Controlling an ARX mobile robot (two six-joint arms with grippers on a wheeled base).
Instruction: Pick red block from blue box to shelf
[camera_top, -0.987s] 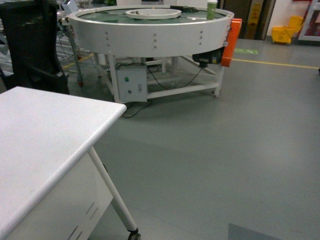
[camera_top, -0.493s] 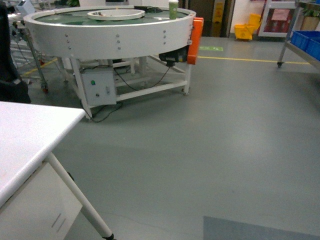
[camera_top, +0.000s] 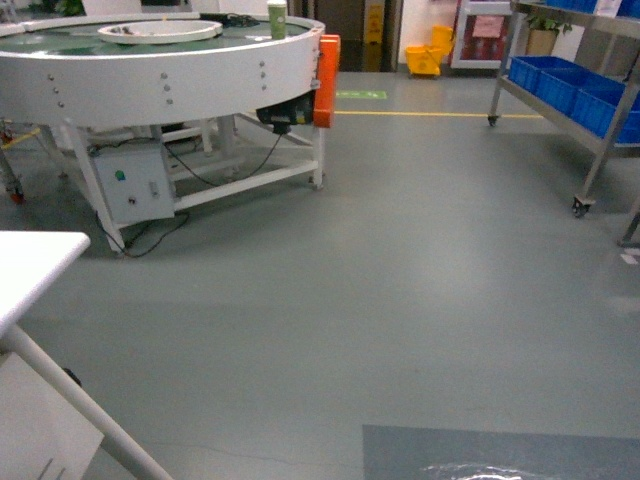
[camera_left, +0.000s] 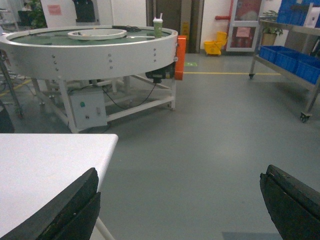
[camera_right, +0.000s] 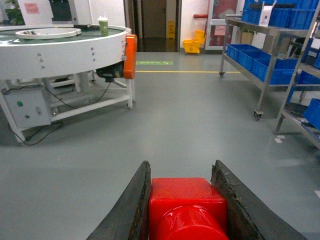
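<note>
White tabletop sits at about nine o'clock in the head view, only its corner showing, and the blue box cannot be seen on it. Behind it, at ten to eleven o'clock, stands the round conveyor table with a green cup on its top. The left gripper hangs wide open and empty, its dark fingers far apart over the tabletop's edge and the grey floor. The right gripper is closed firmly on the red block, which fills the gap between its fingers. At two o'clock the shelf of stainless steel carries blue crates and stands well apart across open floor. The carrying step looks to be in hand: the block is out of the box and not yet delivered. Next, I judge, the base must close on the shelf and square up to a free tier before the right arm reaches out.
</note>
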